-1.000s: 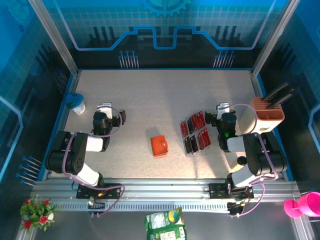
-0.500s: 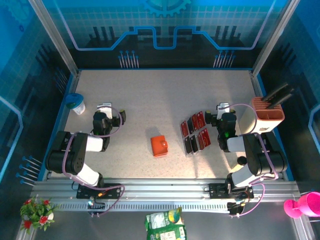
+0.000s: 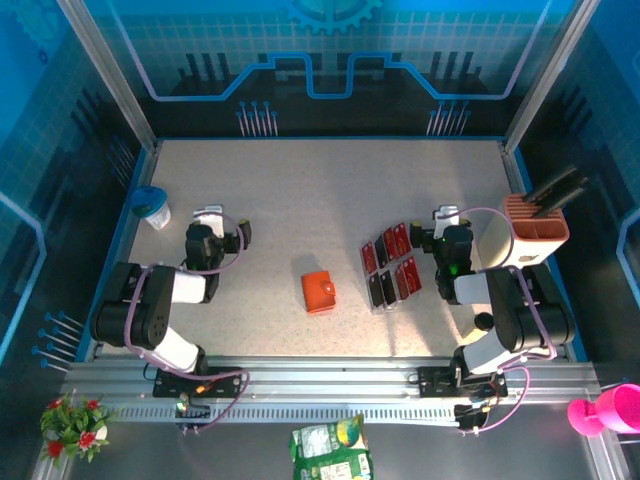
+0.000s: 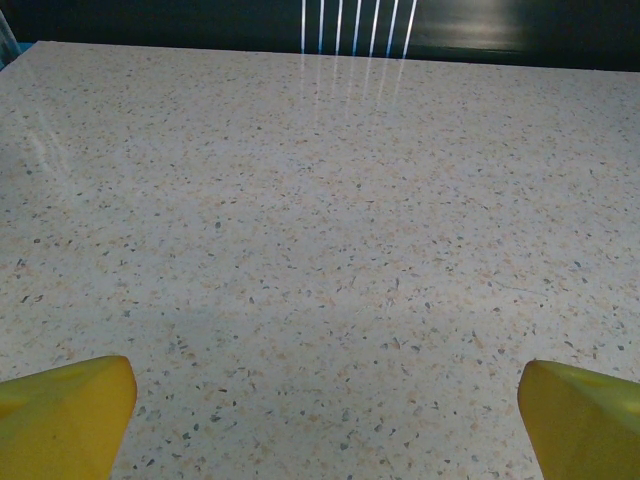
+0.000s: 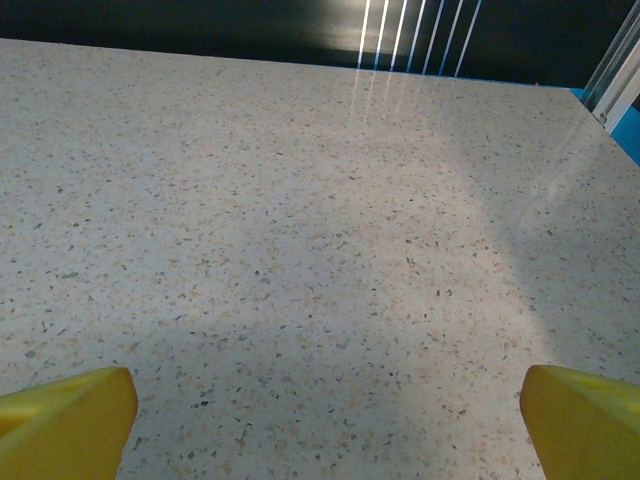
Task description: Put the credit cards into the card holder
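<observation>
The left arm (image 3: 150, 300) and right arm (image 3: 505, 300): black-and-white links, lilac cables; jaws with yellow, possibly plastic, pads (image 4: 60, 415).

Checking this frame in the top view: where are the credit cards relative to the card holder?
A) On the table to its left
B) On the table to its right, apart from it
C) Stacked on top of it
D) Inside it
B: the credit cards lie spread out on the table to the right of the orange card holder, with bare surface between them.

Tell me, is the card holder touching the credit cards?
Apart. Top external view shows bare table between the card holder and the credit cards.
</observation>
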